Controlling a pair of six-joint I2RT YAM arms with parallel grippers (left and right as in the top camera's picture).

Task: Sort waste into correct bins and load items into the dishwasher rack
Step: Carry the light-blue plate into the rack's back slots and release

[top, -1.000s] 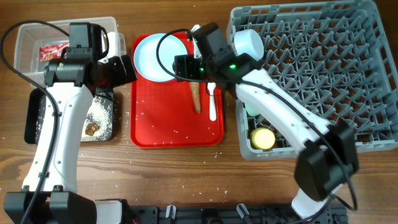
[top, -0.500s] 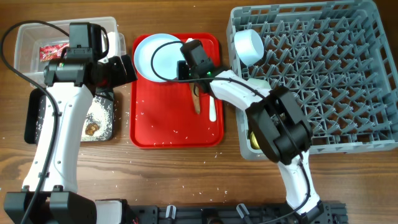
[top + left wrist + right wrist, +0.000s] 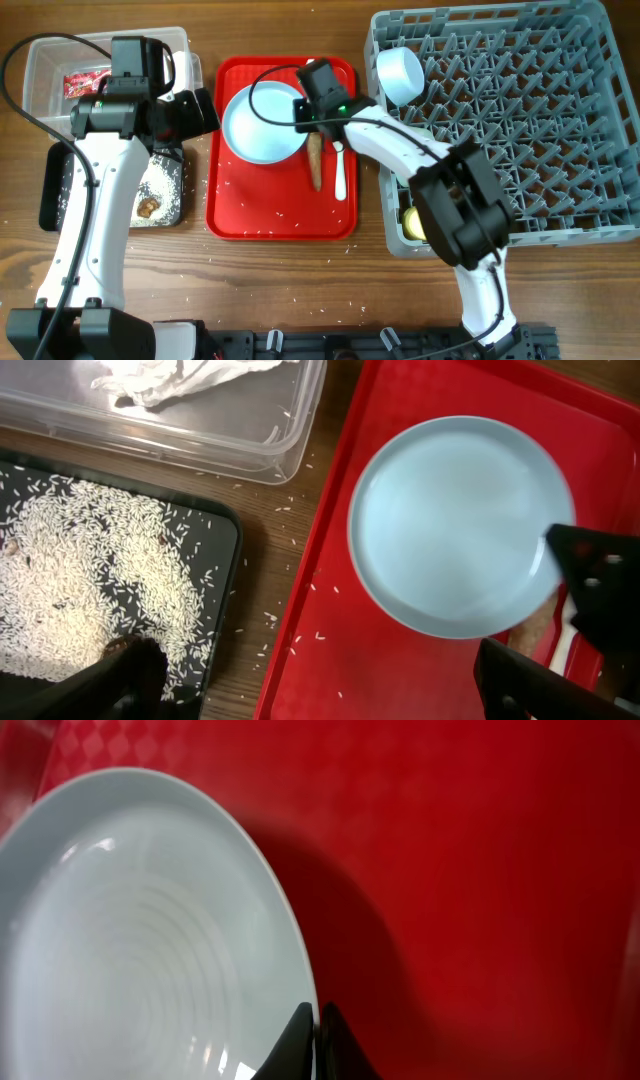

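I see my right gripper [image 3: 316, 1024] closed on the right rim of the pale blue plate [image 3: 258, 125], which lies on the red tray [image 3: 280, 212]. My left gripper [image 3: 198, 112] hangs wide open near the plate's left side.

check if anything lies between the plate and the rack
Yes. The stick and spoon lie flat on the tray between the plate, pinched at its rim by the right gripper, and the rack. Lifted, the plate would likely clear them. A bowl sits in the rack's near corner.
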